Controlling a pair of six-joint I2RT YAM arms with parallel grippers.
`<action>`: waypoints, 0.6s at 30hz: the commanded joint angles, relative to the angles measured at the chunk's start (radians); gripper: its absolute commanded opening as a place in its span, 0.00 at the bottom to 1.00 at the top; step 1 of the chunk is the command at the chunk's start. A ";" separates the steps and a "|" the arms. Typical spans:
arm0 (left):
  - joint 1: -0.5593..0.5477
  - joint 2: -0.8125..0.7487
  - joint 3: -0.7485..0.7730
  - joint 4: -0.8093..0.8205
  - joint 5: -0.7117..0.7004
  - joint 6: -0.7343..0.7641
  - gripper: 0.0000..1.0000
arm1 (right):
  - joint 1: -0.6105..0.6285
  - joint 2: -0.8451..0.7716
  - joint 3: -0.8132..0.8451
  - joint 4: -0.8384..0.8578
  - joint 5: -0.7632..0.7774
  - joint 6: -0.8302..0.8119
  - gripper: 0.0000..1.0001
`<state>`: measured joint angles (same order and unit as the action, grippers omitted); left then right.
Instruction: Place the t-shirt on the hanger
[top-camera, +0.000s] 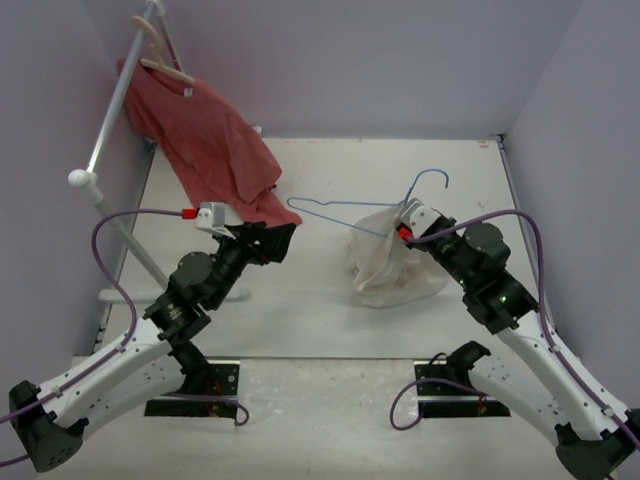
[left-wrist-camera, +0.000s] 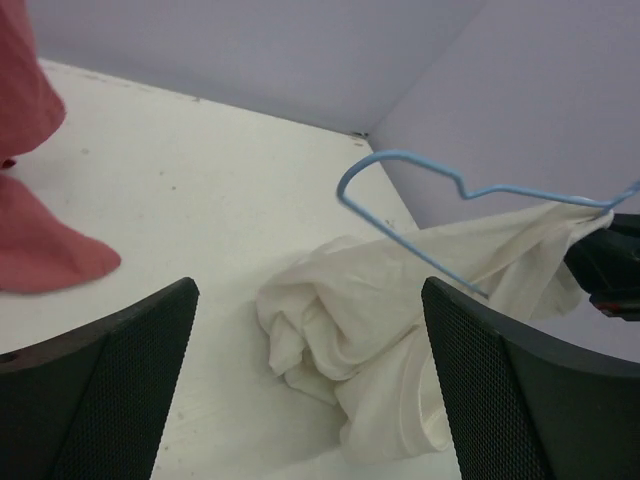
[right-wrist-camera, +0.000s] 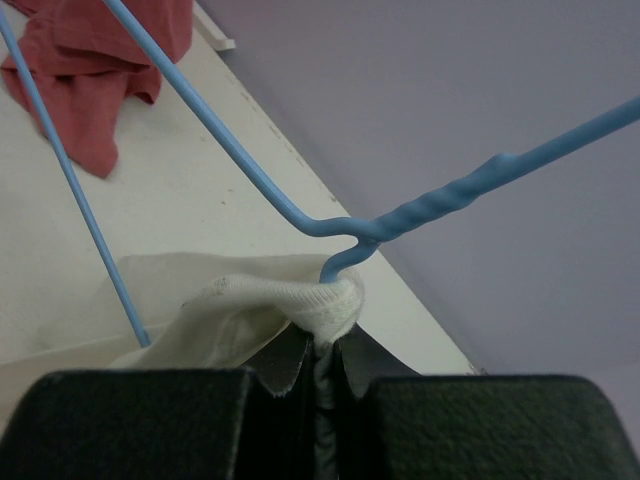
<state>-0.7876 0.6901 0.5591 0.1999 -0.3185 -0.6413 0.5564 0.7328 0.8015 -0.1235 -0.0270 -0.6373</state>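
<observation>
- Pinching a ribbed edge of the t-shirt (right-wrist-camera: 322, 300) between fingers pressed together, the right tool (right-wrist-camera: 325, 375) sits just under the twisted neck of the hanger (right-wrist-camera: 440, 200). I cannot tell whether the wire itself is caught in that pinch.
- The left tool (top-camera: 280, 242) is spread wide and empty. It is well above the table (top-camera: 320, 310), facing the cloth but apart from it.
- Most of the t-shirt lies heaped on the table right of centre, with one part drawn up to the right tool. The hanger tilts above the heap with one wire arm running into the folds, so it looks partly threaded rather than dressed.
- Judging by its wrinkles and slump, the cloth is light, soft and shapeless. It will probably sag from a single pinch and drag along the table. The ribbed collar or a shoulder seam looks like the firmest place to take hold.
- The wire looks thin, light, smooth and somewhat springy. It could swivel or slip unless held close to the neck twist.
- Farthest back, a red t-shirt (top-camera: 210, 140) hangs on a wooden hanger (top-camera: 165, 55).
</observation>
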 joint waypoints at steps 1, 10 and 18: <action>-0.004 -0.100 -0.098 -0.104 -0.095 -0.197 0.94 | 0.002 0.016 0.033 0.111 0.117 0.017 0.00; -0.031 0.159 -0.175 0.360 0.411 -0.220 0.80 | 0.004 0.013 0.071 0.095 0.113 0.053 0.00; -0.194 0.422 -0.081 0.454 0.360 -0.234 0.91 | 0.004 0.013 0.100 0.054 0.116 0.037 0.00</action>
<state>-0.9287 1.0342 0.3996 0.5265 0.0166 -0.8528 0.5564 0.7567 0.8361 -0.1110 0.0633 -0.6019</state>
